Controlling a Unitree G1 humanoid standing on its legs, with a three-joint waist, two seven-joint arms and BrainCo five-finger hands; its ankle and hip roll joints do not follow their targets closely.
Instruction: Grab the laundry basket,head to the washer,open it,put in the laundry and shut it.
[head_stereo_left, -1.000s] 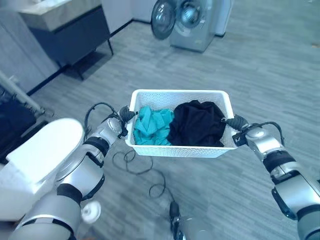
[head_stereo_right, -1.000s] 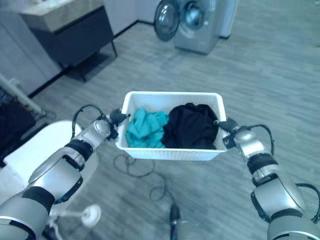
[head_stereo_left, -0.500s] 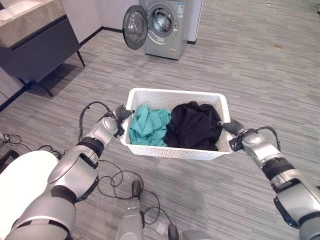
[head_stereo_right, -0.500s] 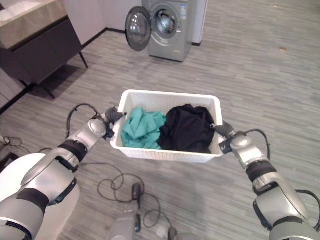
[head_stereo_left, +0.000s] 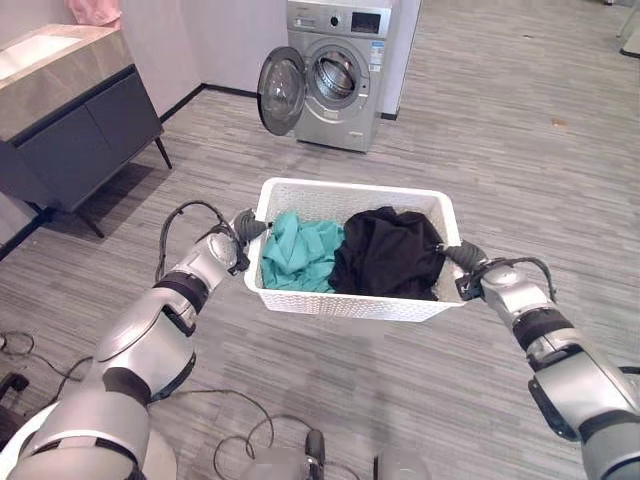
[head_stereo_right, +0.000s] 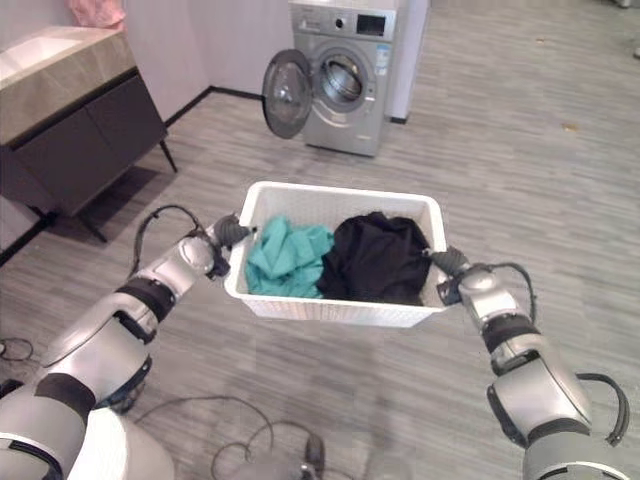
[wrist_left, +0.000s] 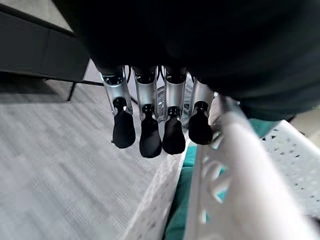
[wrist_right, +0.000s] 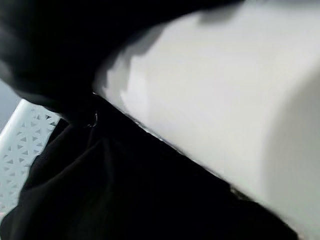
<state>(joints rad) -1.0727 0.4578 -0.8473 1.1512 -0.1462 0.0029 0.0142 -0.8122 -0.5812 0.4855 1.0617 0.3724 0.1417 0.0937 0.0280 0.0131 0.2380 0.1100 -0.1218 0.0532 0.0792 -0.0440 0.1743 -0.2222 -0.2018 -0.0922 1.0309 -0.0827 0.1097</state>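
A white laundry basket (head_stereo_left: 350, 187) hangs in the air in front of me, carried by its two short ends. Inside lie a teal cloth (head_stereo_left: 300, 255) on the left and a black cloth (head_stereo_left: 390, 250) on the right. My left hand (head_stereo_left: 245, 228) grips the left rim, its fingers (wrist_left: 150, 135) curled down beside the rim (wrist_left: 235, 165). At the other end my right hand (head_stereo_left: 465, 262) clasps the right rim (wrist_right: 225, 105), with the black cloth (wrist_right: 125, 200) just past it. The silver washer (head_stereo_left: 335, 70) stands ahead, its round door (head_stereo_left: 281, 92) swung open to the left.
A dark cabinet with a stone top (head_stereo_left: 70, 110) stands at the left, with something pink (head_stereo_left: 95, 10) on its far end. Grey plank floor (head_stereo_left: 480, 130) stretches between the basket and the washer.
The whole view has shifted: the washer now sits nearer and more central, and the white object at lower left is now partly hidden behind my left arm. Both hands still hold the basket.
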